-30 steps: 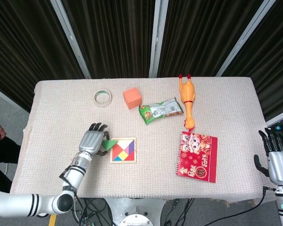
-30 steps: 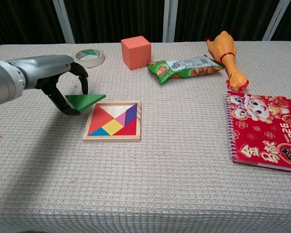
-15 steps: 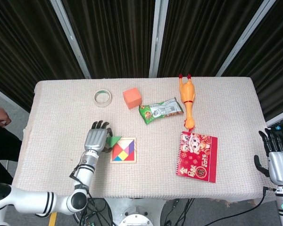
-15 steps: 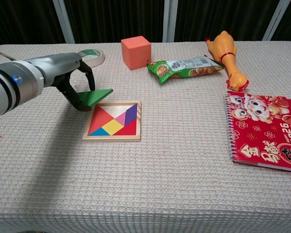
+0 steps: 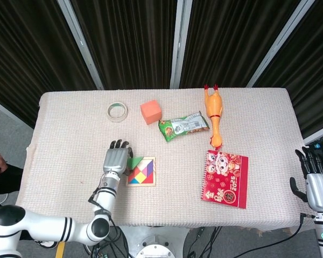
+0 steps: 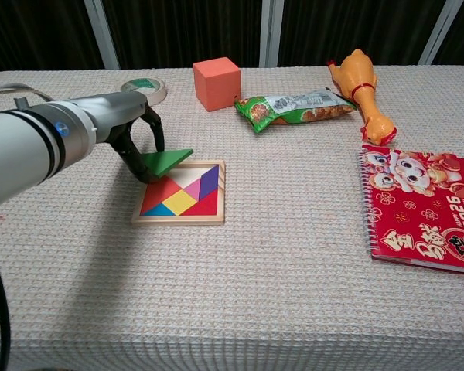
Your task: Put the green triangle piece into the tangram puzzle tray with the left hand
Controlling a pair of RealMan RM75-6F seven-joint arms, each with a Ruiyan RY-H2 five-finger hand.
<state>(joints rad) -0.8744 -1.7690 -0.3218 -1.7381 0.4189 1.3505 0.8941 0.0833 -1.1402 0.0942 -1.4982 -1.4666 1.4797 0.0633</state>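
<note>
Your left hand (image 6: pixel 135 139) pinches the flat green triangle piece (image 6: pixel 165 160) just over the top left corner of the square wooden tangram puzzle tray (image 6: pixel 216 193); its empty slot lies just right.

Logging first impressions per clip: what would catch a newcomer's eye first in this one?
Probably the left hand at the table's left, holding the green triangle piece over the far left corner of the tangram puzzle tray, not yet seated. Next, the red calendar lying at the right, with the rubber chicken beyond it. The right hand waits off the table's right edge.
</note>
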